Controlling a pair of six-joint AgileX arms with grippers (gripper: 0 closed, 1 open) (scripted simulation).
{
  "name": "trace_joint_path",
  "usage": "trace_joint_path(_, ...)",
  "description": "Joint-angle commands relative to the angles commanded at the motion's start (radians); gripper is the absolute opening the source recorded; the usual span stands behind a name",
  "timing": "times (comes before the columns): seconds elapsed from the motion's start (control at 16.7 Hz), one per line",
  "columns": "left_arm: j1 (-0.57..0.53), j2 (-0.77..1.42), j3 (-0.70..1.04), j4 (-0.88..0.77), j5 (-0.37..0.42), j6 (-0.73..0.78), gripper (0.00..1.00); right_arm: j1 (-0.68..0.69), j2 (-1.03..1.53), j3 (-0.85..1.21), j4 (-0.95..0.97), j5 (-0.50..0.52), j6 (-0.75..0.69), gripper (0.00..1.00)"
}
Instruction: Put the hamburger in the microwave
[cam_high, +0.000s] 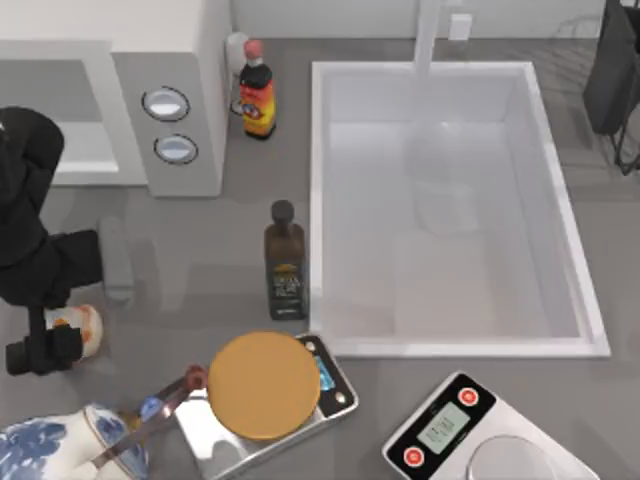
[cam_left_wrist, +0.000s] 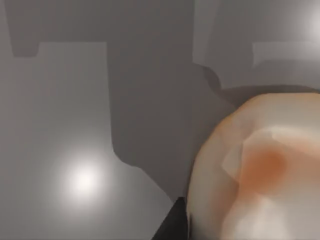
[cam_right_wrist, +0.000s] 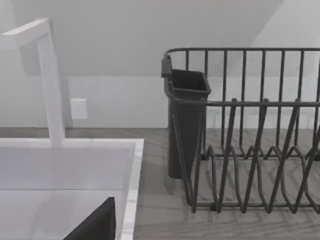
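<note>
The hamburger (cam_high: 80, 325) is a small orange-tan bun with pale patches, near the table's left edge, in front of the microwave. My left gripper (cam_high: 45, 350) is shut on it from the left. In the left wrist view the hamburger (cam_left_wrist: 255, 175) looms close, with a dark fingertip (cam_left_wrist: 172, 227) against its side. The white microwave (cam_high: 170, 50) stands at the back left, its two round silver knobs (cam_high: 166, 104) on its front face. My right arm (cam_high: 612, 70) is out of the top view, its wrist camera facing the sink's back right corner and the dish rack.
A red-capped sauce bottle (cam_high: 258, 95) stands beside the microwave and a dark bottle (cam_high: 285, 262) by the sink (cam_high: 320, 200). A flat orange disc (cam_high: 265, 385) lies on a silver scale (cam_high: 340, 392). A blue-and-white teapot (cam_high: 55, 448), a white scale (cam_high: 470, 430) and a dish rack (cam_right_wrist: 250, 140) are nearby.
</note>
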Motion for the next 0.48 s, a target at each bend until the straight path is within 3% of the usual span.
trace_joint_path(0.48, -0.004, -0.1, 0.143, -0.239, 0.006, -0.004, 0.0, 0.0, 0.0, 0.0, 0.0, 0.0, 0.0, 1.0)
